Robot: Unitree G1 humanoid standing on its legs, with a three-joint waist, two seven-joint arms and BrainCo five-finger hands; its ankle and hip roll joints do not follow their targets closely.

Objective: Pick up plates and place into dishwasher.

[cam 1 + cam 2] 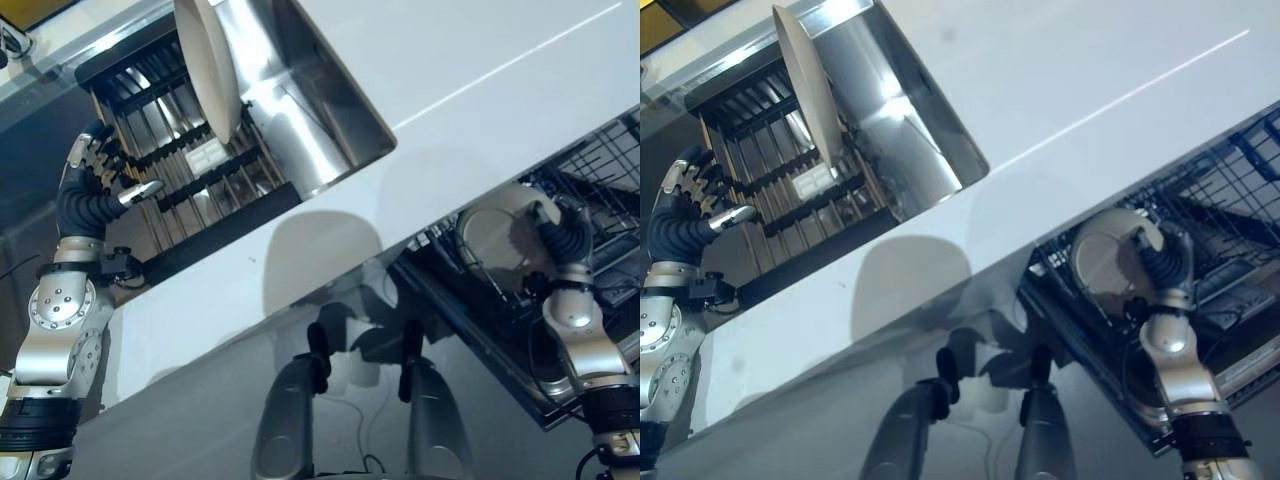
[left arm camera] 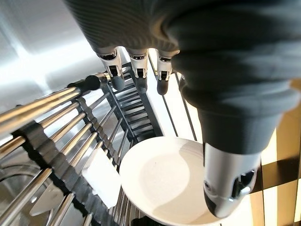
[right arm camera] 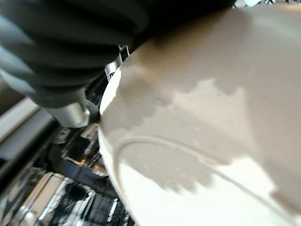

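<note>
A white plate [image 1: 497, 232] sits at the right of the frame, down among the dark wires of the dishwasher rack [image 1: 600, 180], held by the right hand [image 1: 562, 232], whose fingers curl over the plate's edge. In the right wrist view the plate's pale face lies right against the hand's dark cover, so the grasp looks firm. A second plate [image 1: 208, 60] stands on edge in the upper left of the frame, slotted in the drying rack [image 1: 190, 170] that sits in the steel sink [image 1: 320, 120]. The left hand [image 1: 100, 165] hovers at the left side of that rack, near the bars, its fingers straight and relaxed and holding nothing; from its wrist view the second plate lies just past the fingertips. Between the two, the white worktop [image 1: 480, 100] runs diagonally across the frame.

The step in hand appears to be the placing: the right hand is setting its plate into the dishwasher rack. The next move likely calls for seating the plate upright between the wires, then relaxing the fingers and lifting clear without dragging it. After that, the plate in the drying rack remains to be fetched, and the left hand is well placed for it.
</note>
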